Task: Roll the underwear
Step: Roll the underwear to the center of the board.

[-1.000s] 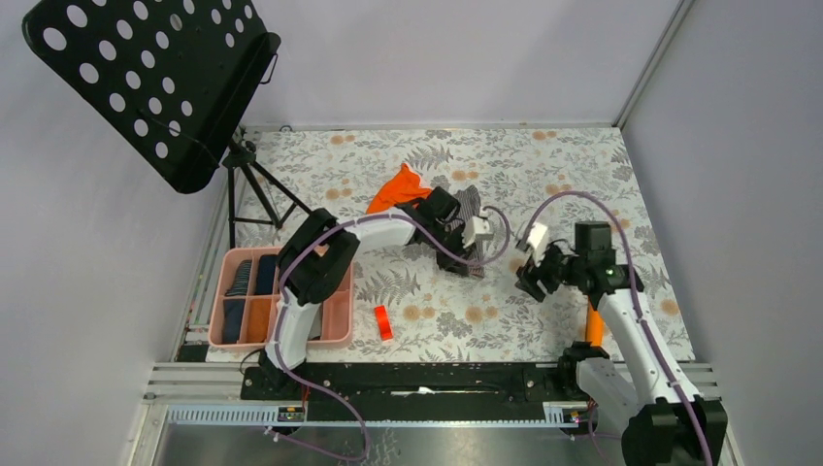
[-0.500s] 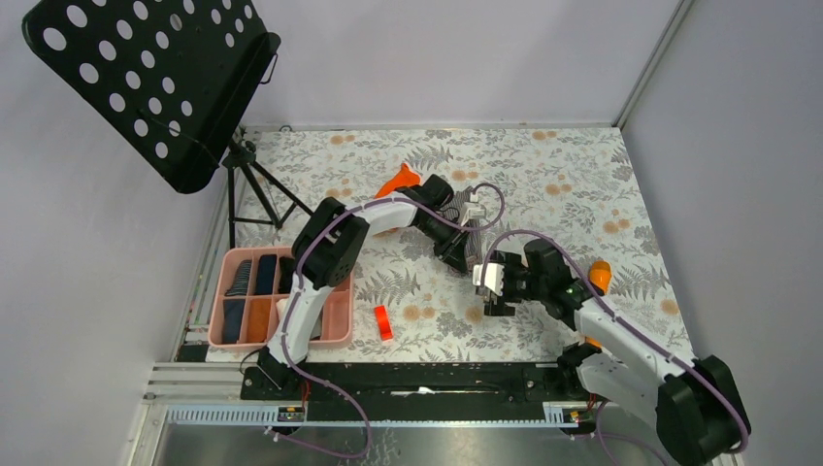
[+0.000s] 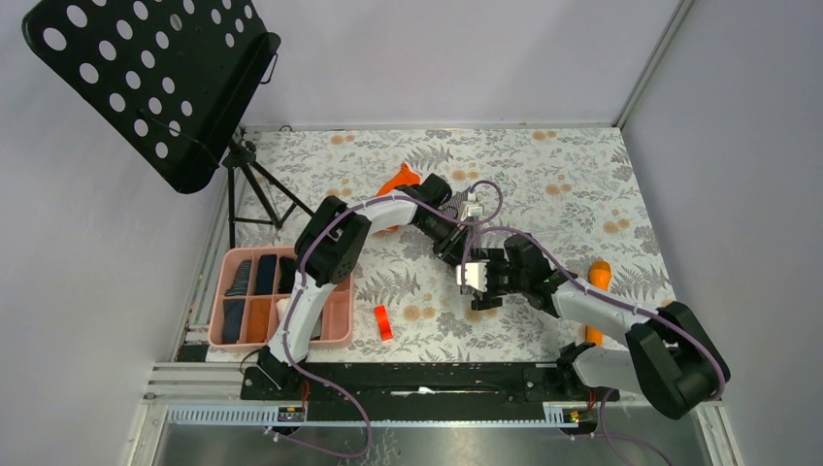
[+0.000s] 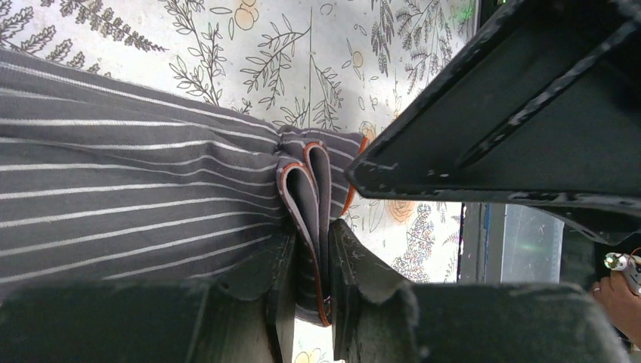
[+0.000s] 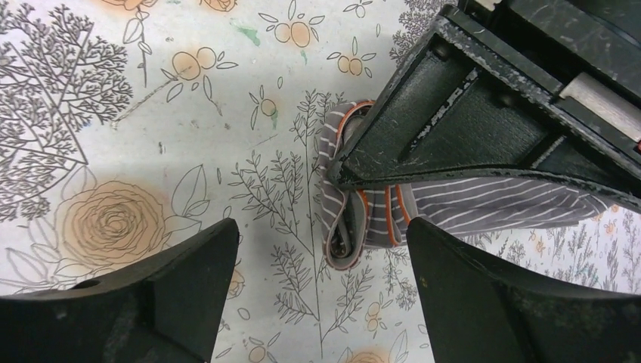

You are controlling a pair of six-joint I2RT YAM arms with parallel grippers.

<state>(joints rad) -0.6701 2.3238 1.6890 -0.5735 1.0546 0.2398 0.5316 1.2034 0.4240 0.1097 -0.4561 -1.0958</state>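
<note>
Floral-print table inside pale grey walls; left gripper clamped on folded edge of grey striped underwear, right gripper spread wide just over it.

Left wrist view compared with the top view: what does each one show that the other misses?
Only the left wrist view shows the left gripper shut on a folded, orange-trimmed edge of the grey underwear. Only the top view shows the tray, the red block and the orange underwear. Both show the grey underwear and the floral table.
</note>
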